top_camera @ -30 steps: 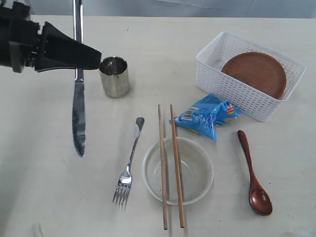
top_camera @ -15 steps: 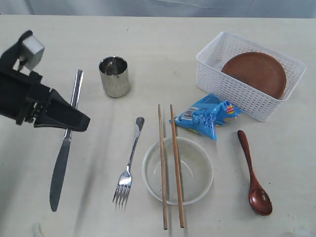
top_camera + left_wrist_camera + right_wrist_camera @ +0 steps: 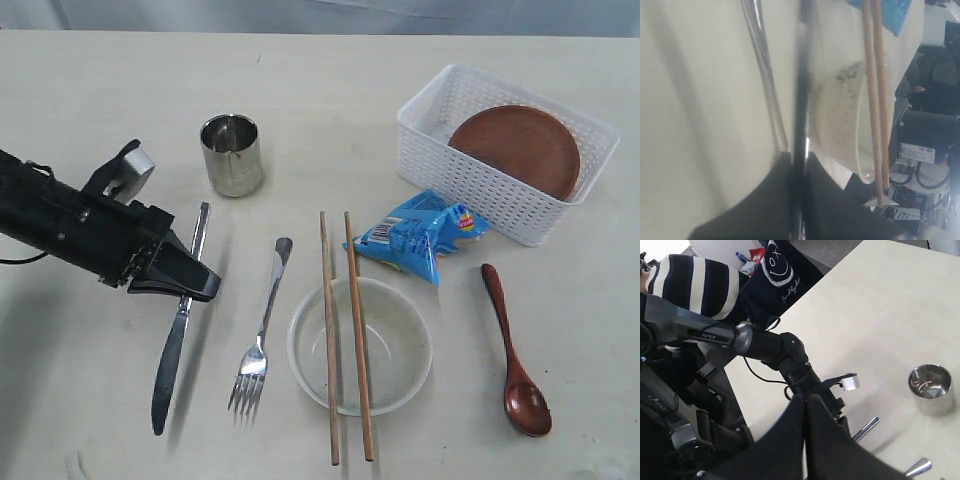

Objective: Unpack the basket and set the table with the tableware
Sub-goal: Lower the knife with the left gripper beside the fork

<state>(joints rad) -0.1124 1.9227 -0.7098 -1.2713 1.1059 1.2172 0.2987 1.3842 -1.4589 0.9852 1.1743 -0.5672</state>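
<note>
Left pincer clamps knife just beside fork; releasing it tilted may send blade skidding into fork.

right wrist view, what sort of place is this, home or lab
Most likely a robotics lab, not a home: a black robot arm with loose cables reaches over a pale table, and someone in a striped sweater is close by.

My left gripper is matt black. The knife between its fingers is bright silver, like the fork beside them. Farther off I see a steel-grey cup, an off-white bowl, tan chopsticks, a blue snack packet, a red-brown spoon, and a brown plate in the white lattice basket, all on the pale cream table.
</note>
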